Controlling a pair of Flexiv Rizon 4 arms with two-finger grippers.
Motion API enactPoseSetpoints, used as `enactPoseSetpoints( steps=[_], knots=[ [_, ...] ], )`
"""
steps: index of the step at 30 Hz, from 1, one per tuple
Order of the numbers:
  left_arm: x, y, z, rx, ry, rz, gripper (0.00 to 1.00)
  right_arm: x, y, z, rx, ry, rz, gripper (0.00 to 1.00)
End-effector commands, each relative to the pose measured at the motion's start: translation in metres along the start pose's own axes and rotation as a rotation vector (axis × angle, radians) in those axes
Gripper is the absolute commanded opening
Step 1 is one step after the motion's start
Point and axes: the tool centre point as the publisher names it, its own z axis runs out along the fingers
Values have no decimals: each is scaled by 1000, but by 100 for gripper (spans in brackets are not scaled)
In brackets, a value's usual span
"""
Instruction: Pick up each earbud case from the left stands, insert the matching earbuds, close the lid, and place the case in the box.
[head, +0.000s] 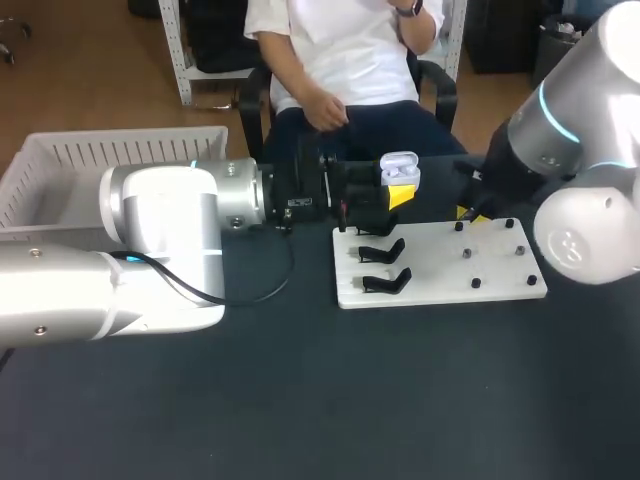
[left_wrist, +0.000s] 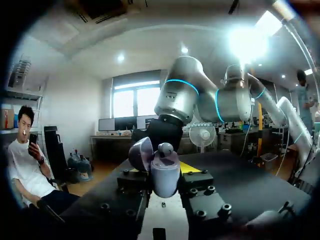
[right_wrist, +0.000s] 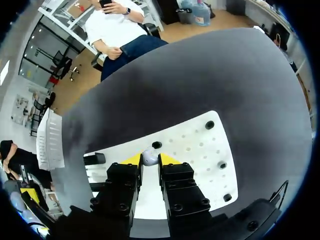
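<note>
A white slatted box stands on the dark table well to the left of the white board. The left arm comes in past the box and ends just short of the board's far left corner. There the left gripper is closed on a white earbud case, one finger on each side of its lower half. The case is held upright in the air above the far edge of the board, and its lid is swung open.

Three black stands sit on the left part of the board, one behind the other, all bare. Several small black pegs are scattered over the right part of the board.

The right arm reaches down to the board's far edge, right of the case. The right gripper hangs above the board's right part. Its yellow tips are pinched on a small white earbud, and one peg lies just ahead of the fingers. The two grippers are near each other but apart.
</note>
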Motion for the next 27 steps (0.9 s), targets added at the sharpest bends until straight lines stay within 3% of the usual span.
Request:
enactPoseSetpoints(
  steps=[1, 11, 27],
  knots=[
    [0, -2, 0, -8, -2, 3, 0, 14, -7, -55, -38, 54, -97, 0],
    [0, -2, 0, -8, -2, 3, 0, 45, 8, -124, -8, 161, -371, 0],
    [0, -2, 0, -8, -2, 3, 0, 82, 66, -184, -7, 234, -613, 0]
  ],
)
